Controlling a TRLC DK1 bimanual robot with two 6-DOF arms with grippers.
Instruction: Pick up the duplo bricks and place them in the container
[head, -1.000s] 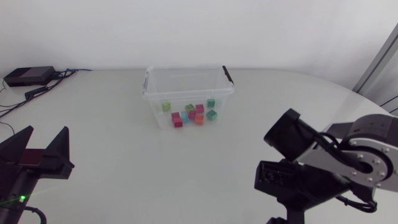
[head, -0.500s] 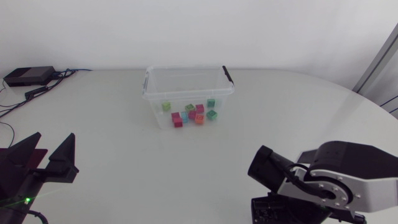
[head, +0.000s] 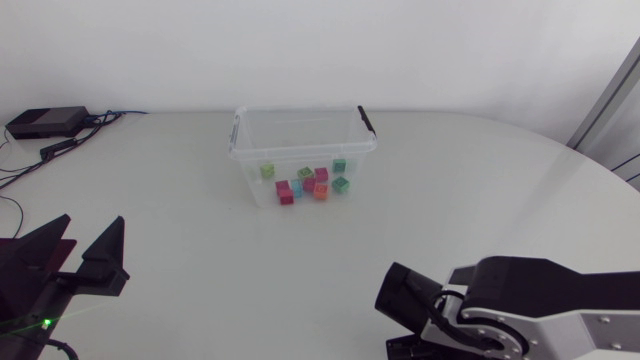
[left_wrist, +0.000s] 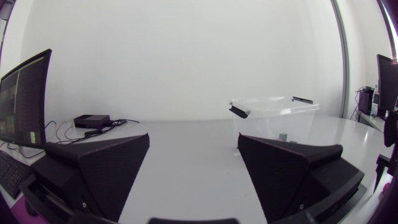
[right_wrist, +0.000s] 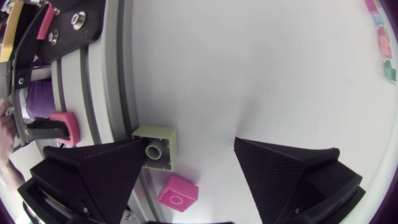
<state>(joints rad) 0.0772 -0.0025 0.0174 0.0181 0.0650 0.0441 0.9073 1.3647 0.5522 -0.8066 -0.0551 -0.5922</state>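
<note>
Lying under your right claw (right_wrist: 189, 149), between its spread fingers, a pale green brick (right_wrist: 155, 147) and a pink brick (right_wrist: 178, 193) sat well apart from the container (head: 303, 140). Your right arm (head: 520, 310) had swung down over them in the last second, so a grasp seemed next. Your left claw (head: 70, 262) stayed open, empty.

Table (head: 200, 260): white, matte, filling most of the head view; curved far edge running from upper left to right.
Wall (head: 320, 50): plain white, unmarked, across the top of the frame.
Black box (head: 46, 122): small, flat, on the table's far corner at upper left, with dark cables (head: 70, 145) trailing beside it.
Light: soft, even; shadows faint.
</note>
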